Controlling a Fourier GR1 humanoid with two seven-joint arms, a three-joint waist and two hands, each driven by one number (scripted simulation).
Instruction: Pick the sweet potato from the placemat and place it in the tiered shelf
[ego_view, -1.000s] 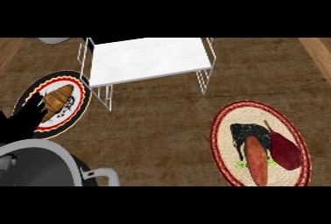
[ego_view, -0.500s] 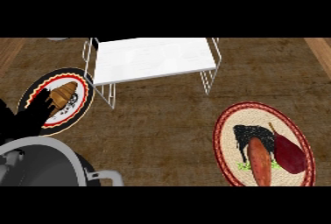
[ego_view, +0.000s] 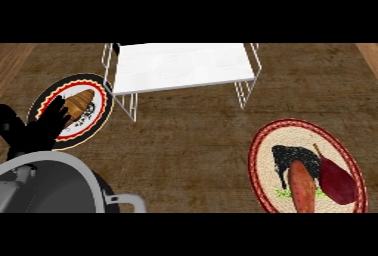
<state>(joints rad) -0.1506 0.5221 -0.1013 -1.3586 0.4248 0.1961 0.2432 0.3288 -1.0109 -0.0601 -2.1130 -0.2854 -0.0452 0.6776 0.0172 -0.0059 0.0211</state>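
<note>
Brown wood grain covers the bench (ego_view: 192, 145) in the head view. At the far side stands the tiered shelf (ego_view: 184, 67), white-topped on thin wire legs. The round woven placemat (ego_view: 260, 150), red-rimmed, lies at the right, well apart from the shelf. The orange sweet potato (ego_view: 301, 189) lies on it lengthwise. A dark red root (ego_view: 336, 179) lies just beside it on the right, and a black animal figure printed on the placemat shows behind its far end. At the left a plate (ego_view: 100, 87) with a black and red rim holds a brown bread roll (ego_view: 77, 102). The left hand (ego_view: 37, 135) is open, fingers straight and spread, their tips over the plate's near edge and gripping nothing. A grey pot (ego_view: 44, 185) fills the lower left corner.
</note>
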